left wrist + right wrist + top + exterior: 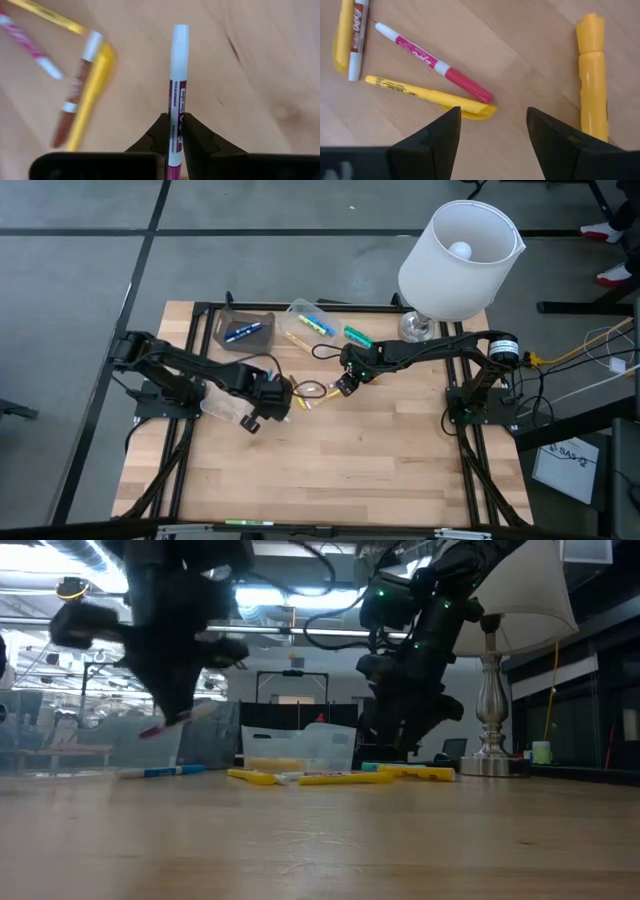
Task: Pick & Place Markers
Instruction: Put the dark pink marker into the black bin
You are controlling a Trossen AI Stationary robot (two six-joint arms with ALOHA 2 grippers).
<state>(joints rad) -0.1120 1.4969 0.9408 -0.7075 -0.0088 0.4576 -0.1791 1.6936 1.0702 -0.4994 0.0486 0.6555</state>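
While a purple marker (pixel 176 95) is clamped in the left gripper (pixel 172 131), transfer to a clear container (pixel 245 331) is judged next; the right gripper (pixel 492 127) is held open.

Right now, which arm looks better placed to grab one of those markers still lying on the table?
The right. Its gripper hangs open over a pink marker and a yellow marker, nothing between its jaws. The left gripper is already shut on a purple marker.

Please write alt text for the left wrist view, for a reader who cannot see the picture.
The left gripper is shut on a purple and white marker, which points away from the camera above the wooden table. To one side, on the table, lie a brown marker against a yellow marker, with a pink marker and another yellow one farther off.
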